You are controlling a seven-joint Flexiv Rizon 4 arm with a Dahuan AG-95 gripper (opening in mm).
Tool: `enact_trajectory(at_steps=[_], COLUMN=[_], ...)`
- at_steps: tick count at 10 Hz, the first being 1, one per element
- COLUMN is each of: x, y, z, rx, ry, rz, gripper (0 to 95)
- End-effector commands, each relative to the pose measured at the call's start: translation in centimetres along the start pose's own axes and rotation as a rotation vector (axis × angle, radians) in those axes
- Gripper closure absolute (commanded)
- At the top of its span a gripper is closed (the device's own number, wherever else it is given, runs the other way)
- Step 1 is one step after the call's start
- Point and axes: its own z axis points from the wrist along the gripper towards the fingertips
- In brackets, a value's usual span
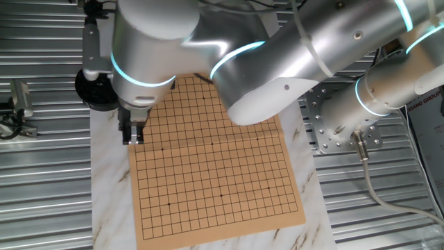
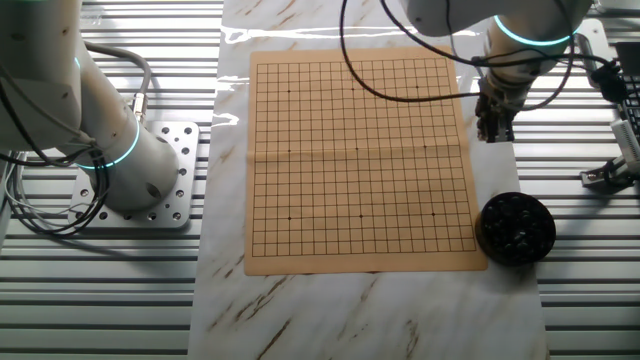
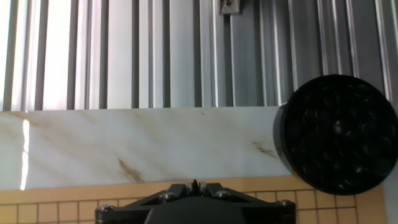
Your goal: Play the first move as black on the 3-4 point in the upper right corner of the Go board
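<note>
Pincer over board edge, no stones on the grid.
Pincer (image 2: pixel 494 128) fingers together; grip contents cannot tell. Board (image 2: pixel 360 160) flat on marble bench (image 2: pixel 300 310); black bowl (image 2: pixel 515 228) of stones beside board corner, beyond pincer.

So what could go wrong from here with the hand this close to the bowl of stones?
1. The hand hangs at the board's edge, short of the black bowl; a low sideways move could knock the bowl's rim.
2. The stones are piled loosely, so it may pinch two or none.
3. The board is bare, so miscounting lines is easy.
</note>
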Motion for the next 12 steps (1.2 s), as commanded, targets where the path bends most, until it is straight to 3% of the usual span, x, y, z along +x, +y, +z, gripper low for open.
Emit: enact_trajectory(at_steps=[1,8,12], x=[0.20,0.21,0.21], y=[-0.05,-0.05,-0.05], z=[-0.17,-0.14,-0.14], rx=[-0.002,0.001,-0.003], ry=[-0.004,0.001,0.024], rz=[-0.009,-0.038,-0.125], gripper=[95.0,95.0,95.0])
